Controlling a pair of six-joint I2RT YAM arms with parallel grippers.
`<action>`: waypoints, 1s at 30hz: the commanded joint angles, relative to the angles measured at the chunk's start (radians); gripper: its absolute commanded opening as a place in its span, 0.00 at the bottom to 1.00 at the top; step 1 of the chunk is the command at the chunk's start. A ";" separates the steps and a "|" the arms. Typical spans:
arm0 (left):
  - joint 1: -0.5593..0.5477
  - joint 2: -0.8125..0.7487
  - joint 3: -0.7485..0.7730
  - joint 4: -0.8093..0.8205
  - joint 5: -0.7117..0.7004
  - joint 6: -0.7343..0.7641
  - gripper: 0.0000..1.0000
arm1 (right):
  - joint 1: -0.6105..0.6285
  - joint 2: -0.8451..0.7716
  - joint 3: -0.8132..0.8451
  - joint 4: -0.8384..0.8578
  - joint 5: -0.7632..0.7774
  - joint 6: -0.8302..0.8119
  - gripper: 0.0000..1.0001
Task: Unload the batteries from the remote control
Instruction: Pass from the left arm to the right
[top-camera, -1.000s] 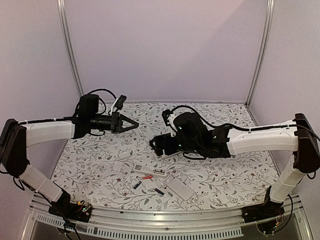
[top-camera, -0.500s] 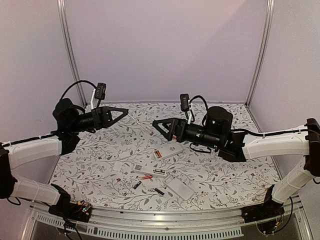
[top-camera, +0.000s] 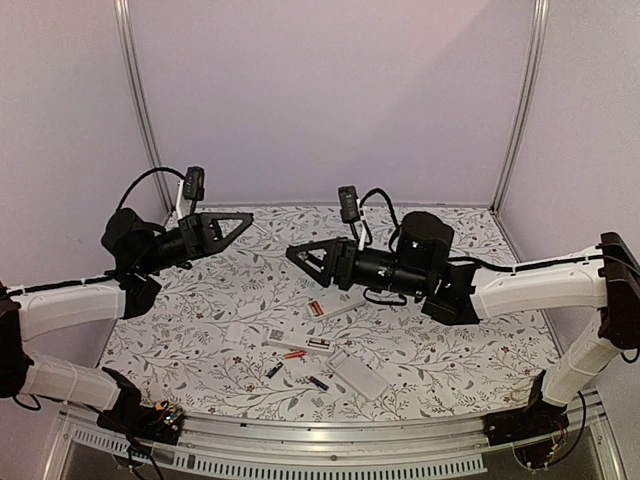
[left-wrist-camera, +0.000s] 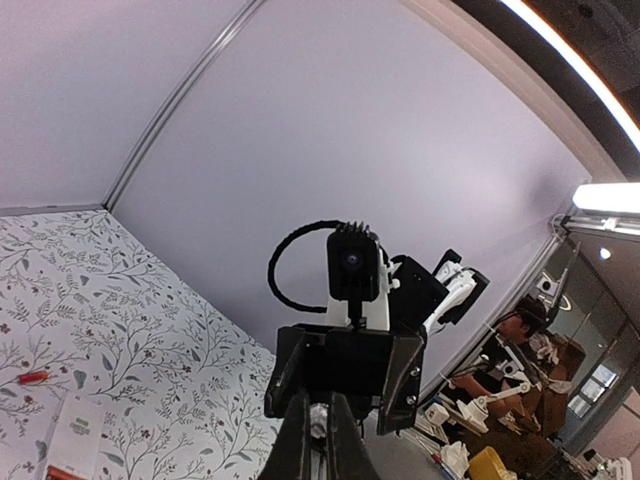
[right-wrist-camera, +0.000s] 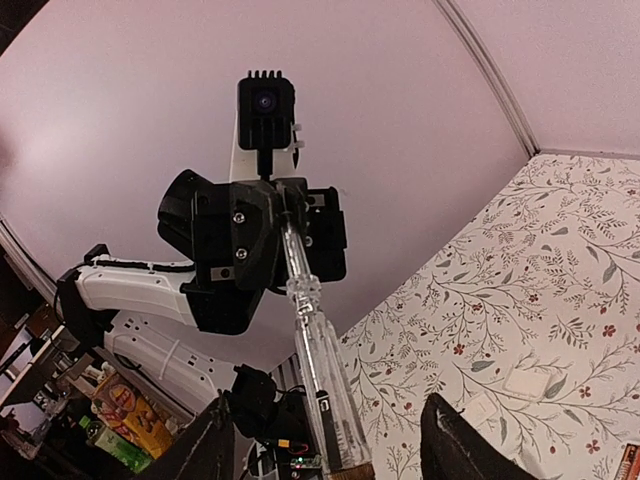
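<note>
Two white remotes lie on the table: one (top-camera: 337, 301) with its compartment open and reddish batteries (top-camera: 316, 308) inside, and a slimmer one (top-camera: 298, 343). Loose batteries lie near it: a red one (top-camera: 294, 354) and two black ones (top-camera: 273, 370) (top-camera: 318, 382). Both arms are raised above the table, tips facing. My left gripper (top-camera: 245, 216) (left-wrist-camera: 318, 440) (right-wrist-camera: 255, 250) is shut on the thin end of a clear stick-like tool (right-wrist-camera: 325, 390) (top-camera: 270, 233). The tool's thick handle reaches between the fingers of my right gripper (top-camera: 295, 255) (right-wrist-camera: 335, 450), which stand apart on either side without touching it.
White battery covers lie on the floral cloth (top-camera: 358, 373) (top-camera: 240, 333). In the left wrist view a remote (left-wrist-camera: 75, 435) and a red battery (left-wrist-camera: 30, 377) sit at the lower left. Lilac walls with metal posts (top-camera: 140, 100) close in the table.
Both arms have lifted off the table. The right gripper rose until the tool's handle came between its fingers.
</note>
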 joint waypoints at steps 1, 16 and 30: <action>-0.015 0.003 -0.020 0.055 -0.015 -0.024 0.00 | 0.007 0.028 0.036 0.009 -0.014 -0.005 0.58; -0.023 0.029 -0.035 0.115 0.005 -0.042 0.00 | 0.007 0.056 0.065 0.010 -0.039 0.008 0.33; -0.026 0.044 -0.033 0.074 0.022 -0.009 0.02 | 0.006 0.038 0.032 0.015 0.018 0.019 0.01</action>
